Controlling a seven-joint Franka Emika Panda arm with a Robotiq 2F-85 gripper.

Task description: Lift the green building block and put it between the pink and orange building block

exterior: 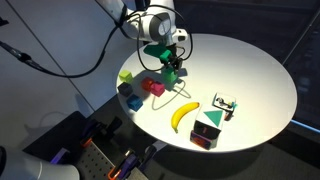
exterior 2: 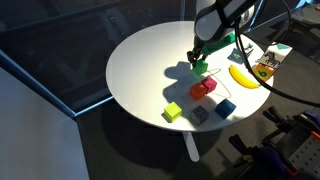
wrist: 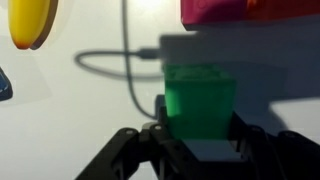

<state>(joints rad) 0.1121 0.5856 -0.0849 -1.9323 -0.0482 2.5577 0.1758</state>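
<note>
Above the middle of the round white table (exterior: 250, 70), the gripper (exterior: 171, 62) hangs from the arm with its fingers (wrist: 160, 112) pointing down. In the wrist view the fingers stand on either side of the green block (wrist: 200, 98) and press against its two sides, so they are clamped on it. A dark shadow lies on the table just behind the block; its underside is clear of the table. In both exterior views the green block (exterior 2: 200, 67) sits right under the gripper (exterior 2: 200, 55).

Just beyond the green block in the wrist view lies the pink block (wrist: 215, 10), and an orange block (wrist: 290, 8) touches it at the top edge of the picture. In an exterior view the pink block (exterior: 153, 87) is just beside the gripper, toward the table's edge. A thin grey cable (wrist: 125, 65) curves over the table beside the green block.

A banana (exterior: 183, 116) lies near the table's edge, apart from the blocks. A yellow-green block (exterior 2: 173, 113) and a blue block (exterior 2: 225, 107) sit farther out, near the rim.
</note>
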